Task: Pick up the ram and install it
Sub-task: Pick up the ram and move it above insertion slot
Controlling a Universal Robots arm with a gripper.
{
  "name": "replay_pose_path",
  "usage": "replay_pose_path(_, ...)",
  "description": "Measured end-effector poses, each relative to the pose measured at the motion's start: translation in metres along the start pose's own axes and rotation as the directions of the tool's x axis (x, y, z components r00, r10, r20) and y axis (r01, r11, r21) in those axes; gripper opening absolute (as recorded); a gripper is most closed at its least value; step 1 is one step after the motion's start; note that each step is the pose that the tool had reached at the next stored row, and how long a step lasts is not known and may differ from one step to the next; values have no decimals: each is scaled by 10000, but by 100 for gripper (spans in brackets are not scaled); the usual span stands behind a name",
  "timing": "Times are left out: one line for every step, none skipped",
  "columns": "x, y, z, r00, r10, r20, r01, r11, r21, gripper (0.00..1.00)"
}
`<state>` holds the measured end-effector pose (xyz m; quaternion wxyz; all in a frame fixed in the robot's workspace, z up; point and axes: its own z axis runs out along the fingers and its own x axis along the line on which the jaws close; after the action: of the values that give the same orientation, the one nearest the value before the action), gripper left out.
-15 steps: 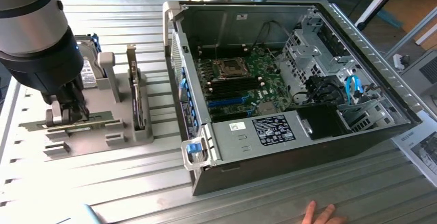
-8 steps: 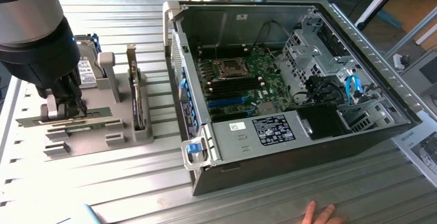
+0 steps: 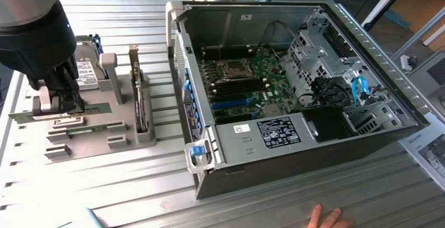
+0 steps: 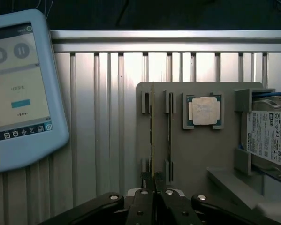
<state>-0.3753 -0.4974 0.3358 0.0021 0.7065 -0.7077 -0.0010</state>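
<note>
Ribbed metal table (image 3: pixel 104 186) runs under everything, with a grey fixture tray (image 3: pixel 97 147) at the left of the exterior view and an open computer case (image 3: pixel 361 35) filling the centre and right, its motherboard (image 3: pixel 243 82) exposed. The gripper (image 3: pixel 58 111) hangs over the tray at the far left of that frame, its jaws drawn narrow and pinched on the ram (image 3: pixel 94 107), which they hold near the middle of its length. The ram lies flat-long and on edge, both ends sticking out past the fingers. Whether it has cleared its slot I cannot tell. Just beside it a second green stick (image 3: pixel 80 130) sits in the tray. In the wrist view the held stick shows edge-on between the dark fingers (image 4: pixel 140 206), parallel to the second stick (image 4: pixel 170 136). On the tray beyond them lie a square silver-topped processor (image 4: pixel 204 111) and a hard drive (image 4: pixel 267 136). In the exterior view an expansion card (image 3: pixel 139 98) stands upright on the tray, between the gripper and the case. A teach pendant (image 4: pixel 23 89) lies on the table apart from the tray. A person's hand (image 3: pixel 326 218) rests at the lower edge of the exterior frame, in front of the case, and papers (image 3: pixel 428 152) lie at the lower right.
</note>
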Motion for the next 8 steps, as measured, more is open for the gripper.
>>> replay_pose_path(0, 0, -28, 10000, 10, 0, -10, 10000, 0, 12)
replay_pose_path(0, 0, -87, 10000, 32, 1, -32, 10000, 0, 12)
replay_pose_path(0, 0, -110, 10000, 42, 0, -42, 10000, 0, 12)
replay_pose_path(0, 1, -135, 10000, 52, 0, -52, 10000, 0, 12)
replay_pose_path(0, 1, -164, 10000, 65, 1, -65, 10000, 1, 12)
replay_pose_path(0, 1, -195, 10000, 79, 1, -79, 10000, 0, 12)
replay_pose_path(0, 1, -219, 10000, 91, 0, -91, 10000, 0, 12)
replay_pose_path(1, 1, -237, 10000, 100, 0, -100, 10000, -1, 12)
